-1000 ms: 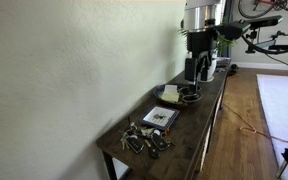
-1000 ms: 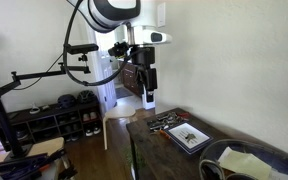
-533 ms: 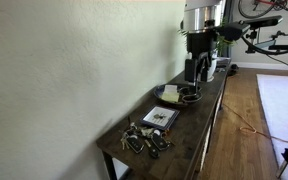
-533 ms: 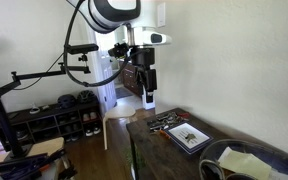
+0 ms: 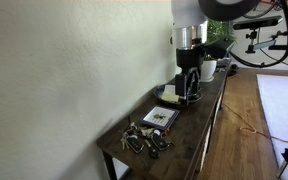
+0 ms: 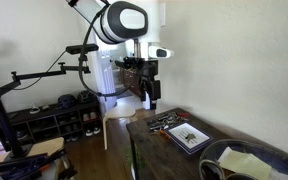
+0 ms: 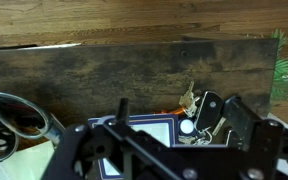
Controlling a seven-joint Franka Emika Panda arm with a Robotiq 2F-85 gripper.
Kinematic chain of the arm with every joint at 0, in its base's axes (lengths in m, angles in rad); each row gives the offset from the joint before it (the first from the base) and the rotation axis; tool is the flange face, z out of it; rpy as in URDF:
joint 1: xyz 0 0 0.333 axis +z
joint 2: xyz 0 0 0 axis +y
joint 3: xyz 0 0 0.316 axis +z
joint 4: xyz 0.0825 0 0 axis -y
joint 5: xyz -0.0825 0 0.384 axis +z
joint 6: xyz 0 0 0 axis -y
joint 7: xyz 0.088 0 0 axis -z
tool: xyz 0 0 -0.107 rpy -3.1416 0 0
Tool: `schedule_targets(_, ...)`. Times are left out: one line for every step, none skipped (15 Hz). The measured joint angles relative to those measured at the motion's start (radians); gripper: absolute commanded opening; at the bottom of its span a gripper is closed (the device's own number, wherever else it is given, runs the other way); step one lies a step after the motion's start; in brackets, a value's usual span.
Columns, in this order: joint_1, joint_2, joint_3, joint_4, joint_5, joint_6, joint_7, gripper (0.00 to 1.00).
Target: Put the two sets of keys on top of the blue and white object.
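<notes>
Two sets of keys [image 5: 144, 138] lie tangled together at the near end of the dark wooden table; they also show in an exterior view [image 6: 164, 121] and in the wrist view [image 7: 199, 108]. The blue and white object [image 5: 161, 116] lies flat right beside them and shows in an exterior view [image 6: 189, 135] and the wrist view [image 7: 144, 130]. My gripper [image 5: 187, 90] hangs above the table, short of the object and keys, and is open and empty. It also shows in an exterior view [image 6: 148, 98]. In the wrist view its fingers [image 7: 180, 108] straddle the keys from well above.
A dark bowl holding yellowish paper [image 5: 174, 95] stands on the table to one side of the gripper and shows in the wrist view [image 7: 9, 120]. A white pot with a plant stands further back. The wall runs along one side of the table [image 5: 209, 110].
The arm has moved along the table toward the keys and come lower. The keys and the blue and white object have not moved.
</notes>
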Motion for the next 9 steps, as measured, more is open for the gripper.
schedule_targets(0.005,0.022,0.000,0.013,0.000,0.013,0.005,1.00)
schedule_targets(0.011,0.045,0.001,0.029,0.000,0.028,0.017,1.00)
schedule_targets(0.017,0.069,0.002,0.046,-0.001,0.043,0.031,1.00)
schedule_targets(0.026,0.095,0.002,0.067,-0.001,0.057,0.050,1.00)
schedule_targets(0.034,0.122,0.002,0.090,-0.001,0.069,0.069,1.00)
schedule_targets(0.044,0.151,0.002,0.114,-0.002,0.078,0.093,1.00)
schedule_targets(0.054,0.178,0.002,0.139,-0.002,0.086,0.114,1.00)
schedule_targets(0.063,0.206,0.002,0.163,-0.004,0.094,0.137,1.00)
schedule_targets(0.071,0.232,0.002,0.186,-0.006,0.100,0.160,1.00)
